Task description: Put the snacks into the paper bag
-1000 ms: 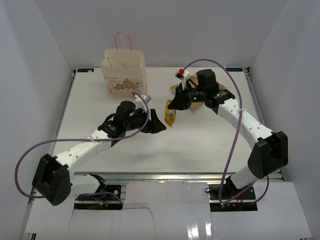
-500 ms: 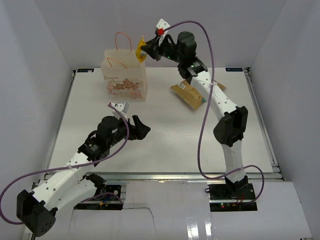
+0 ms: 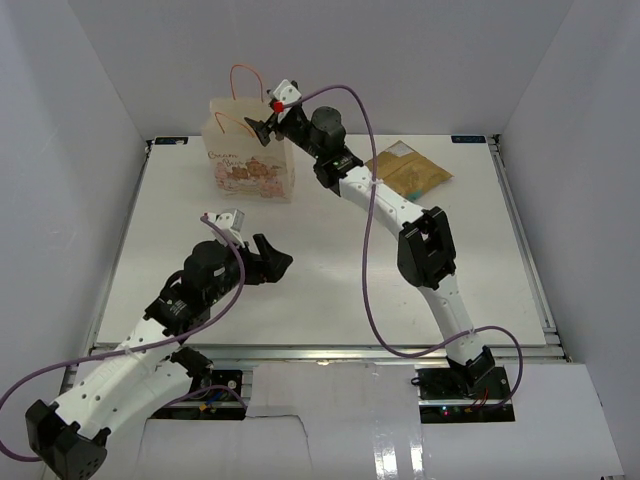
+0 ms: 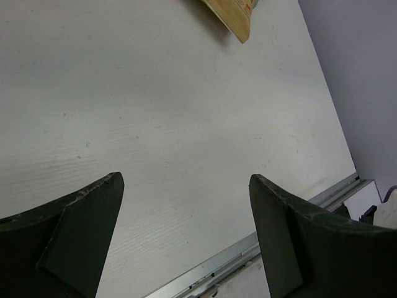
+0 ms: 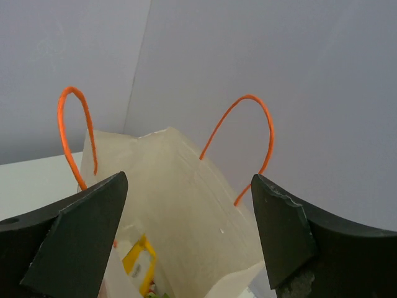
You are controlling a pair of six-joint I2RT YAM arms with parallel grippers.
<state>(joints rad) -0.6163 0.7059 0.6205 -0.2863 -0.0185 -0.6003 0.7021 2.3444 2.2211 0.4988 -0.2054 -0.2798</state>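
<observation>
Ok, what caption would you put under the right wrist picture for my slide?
Open right claw hovering over the paper bag, a yellow packet already inside.

White table [image 3: 340, 290] stood inside white-walled enclosure [image 3: 420, 60]. Aluminium rail [image 3: 330, 352] ran along near edge. Small blue strip [image 3: 468, 138] lay at far right corner.

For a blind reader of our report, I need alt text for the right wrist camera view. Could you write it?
The open, empty right pincer hangs above the open mouth of a cream paper bag with two orange cord handles. A yellow packet lies inside the bag, low down, and plain grey walls stand behind.
</observation>
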